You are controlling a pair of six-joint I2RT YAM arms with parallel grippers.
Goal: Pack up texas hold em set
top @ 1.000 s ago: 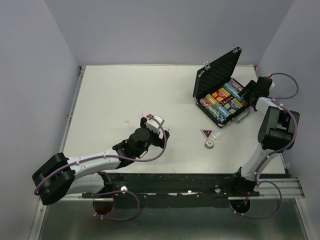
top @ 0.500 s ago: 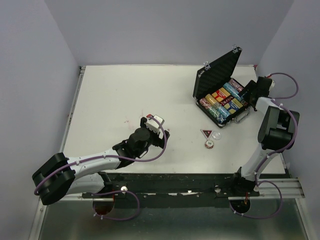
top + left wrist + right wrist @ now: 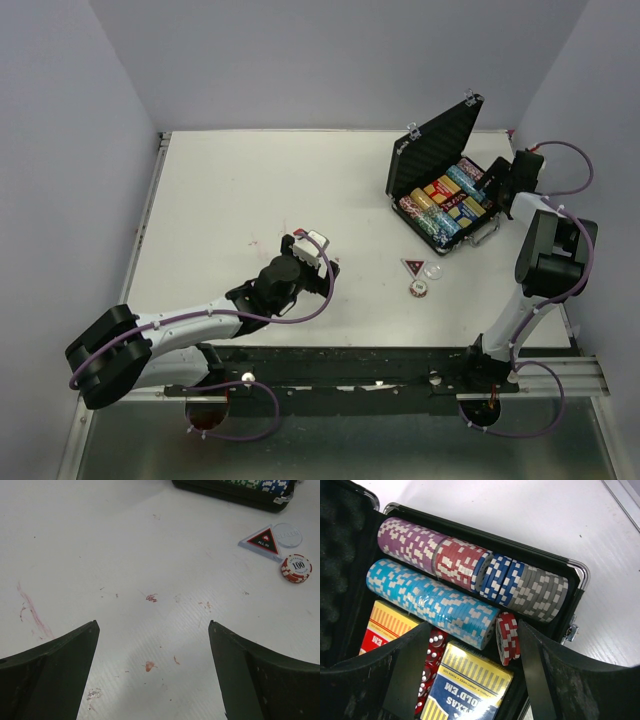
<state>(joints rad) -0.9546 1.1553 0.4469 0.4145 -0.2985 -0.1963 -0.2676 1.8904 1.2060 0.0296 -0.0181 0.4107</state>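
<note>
The black case [image 3: 432,145] stands open at the back right, its lid upright, with chip rows [image 3: 440,215] and card decks [image 3: 447,192] inside. My right gripper [image 3: 500,188] is open and empty just above the case's right end. Its wrist view shows purple, red, blue and grey chips [image 3: 470,565], a light blue row [image 3: 432,602], a few red chips [image 3: 508,637] standing on edge, red dice [image 3: 432,652] and a blue deck [image 3: 467,690]. On the table lie a triangular marker [image 3: 411,266], a clear disc [image 3: 433,270] and a small red chip stack [image 3: 419,289]. My left gripper [image 3: 318,268] is open and empty mid-table.
The left wrist view shows reddish stains [image 3: 150,666] on the white table, with the marker [image 3: 262,541], disc [image 3: 288,534] and red stack [image 3: 296,568] at upper right. Grey walls enclose the table; its right edge runs close to the case.
The right gripper has shifted very slightly to the left over the case's end. The left arm has not moved.
</note>
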